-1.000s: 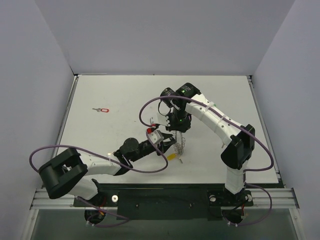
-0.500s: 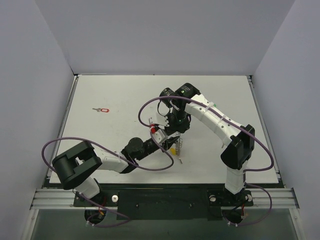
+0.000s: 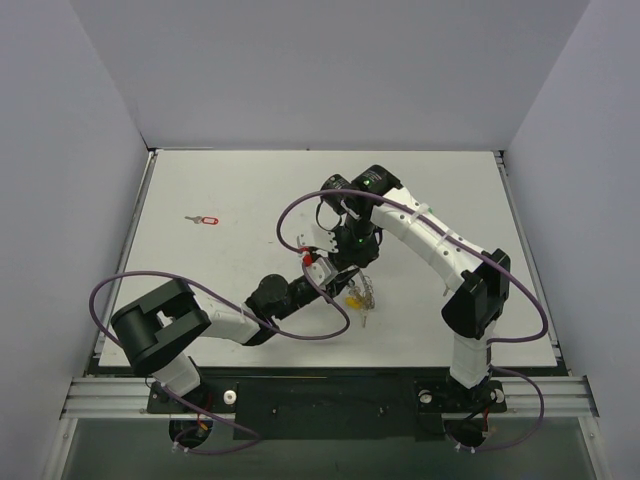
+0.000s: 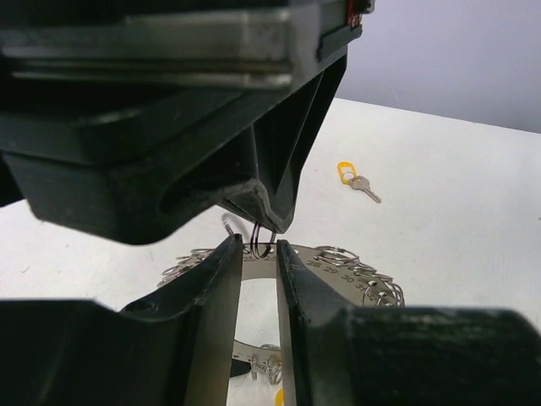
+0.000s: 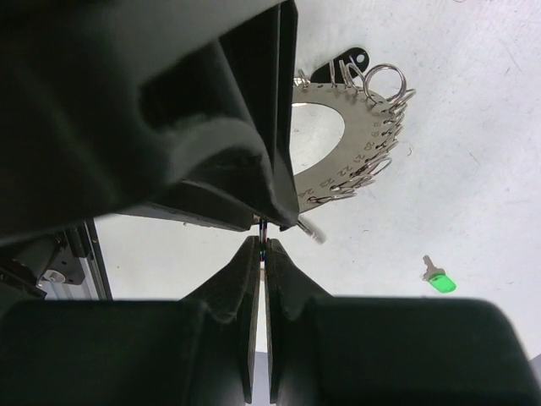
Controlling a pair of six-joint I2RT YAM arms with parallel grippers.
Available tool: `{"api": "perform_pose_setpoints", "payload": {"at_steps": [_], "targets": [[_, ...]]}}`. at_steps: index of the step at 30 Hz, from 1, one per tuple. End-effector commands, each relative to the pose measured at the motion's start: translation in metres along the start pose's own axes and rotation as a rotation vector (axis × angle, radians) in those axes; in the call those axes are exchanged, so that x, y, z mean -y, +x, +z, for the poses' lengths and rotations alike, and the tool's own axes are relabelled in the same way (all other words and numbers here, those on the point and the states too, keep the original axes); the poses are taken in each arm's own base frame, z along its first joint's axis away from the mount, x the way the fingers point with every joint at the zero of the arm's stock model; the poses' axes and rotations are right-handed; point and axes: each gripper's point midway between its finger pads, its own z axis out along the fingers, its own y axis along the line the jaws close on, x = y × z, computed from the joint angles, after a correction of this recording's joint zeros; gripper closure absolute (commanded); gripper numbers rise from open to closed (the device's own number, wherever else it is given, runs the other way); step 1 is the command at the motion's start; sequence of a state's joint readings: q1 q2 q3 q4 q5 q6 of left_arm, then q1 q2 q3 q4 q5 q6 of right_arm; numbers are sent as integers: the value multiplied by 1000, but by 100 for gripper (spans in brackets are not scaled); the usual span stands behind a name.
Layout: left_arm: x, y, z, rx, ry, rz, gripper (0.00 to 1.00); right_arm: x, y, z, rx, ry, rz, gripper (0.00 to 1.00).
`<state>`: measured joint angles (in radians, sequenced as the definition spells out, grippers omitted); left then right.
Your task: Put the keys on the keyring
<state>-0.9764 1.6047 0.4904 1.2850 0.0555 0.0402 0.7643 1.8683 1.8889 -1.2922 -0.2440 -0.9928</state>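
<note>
Silver-grey, with small wire rings all around its rim, the keyring hangs from the right gripper above the white table, a little toward 5 o'clock from the table's middle in the top view. I cannot tell well from above if it hangs fully flat or is tipped.

In the right wrist view a dark grey key head sits at the ring's 12 o'clock edge. A green key lies alone on the table at about 4 o'clock from the ring. In the left wrist view a yellow key lies near the ring at 1 o'clock, not touching it.

Both grippers meet just over the ring. The right gripper reaches down from 12 o'clock. Its jaws are pressed together, and a thin dark wire loop is pinched at their tips. The left gripper comes in from 8 o'clock. Its jaws stand a little apart, and the ring's rim shows through the gap just under that loop. I see nothing held between them.

Well apart, at 10 o'clock from the ring in the top view, a red key lies by itself.
</note>
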Motion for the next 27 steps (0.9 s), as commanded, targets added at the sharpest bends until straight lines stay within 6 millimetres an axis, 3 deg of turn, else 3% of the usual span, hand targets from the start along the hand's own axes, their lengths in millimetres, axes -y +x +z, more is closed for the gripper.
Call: {"api": "perform_pose_setpoints", "payload": {"at_steps": [1, 6, 7, 12, 17, 19, 24, 27], "targets": [[3, -46, 11, 157, 27, 18, 70, -57, 31, -24, -103, -205, 34, 100], [8, -45, 12, 146, 54, 16, 91, -56, 31, -24, -102, -203, 36, 100], [8, -45, 12, 146, 55, 18, 100, -56, 31, -24, -100, -203, 36, 100], [9, -45, 11, 137, 59, 16, 100, -57, 31, -24, -92, -207, 40, 100], [6, -57, 5, 179, 38, -20, 100, -55, 28, -26, -37, -201, 70, 100], [5, -61, 0, 192, 24, -58, 100, -50, 26, -27, 0, -181, 100, 95], [2, -66, -11, 206, 1, -105, 100, -42, 23, -33, 122, -166, 168, 68], [-3, -72, -17, 238, -23, -148, 100, -41, 21, -36, 207, -174, 198, 64]]}}
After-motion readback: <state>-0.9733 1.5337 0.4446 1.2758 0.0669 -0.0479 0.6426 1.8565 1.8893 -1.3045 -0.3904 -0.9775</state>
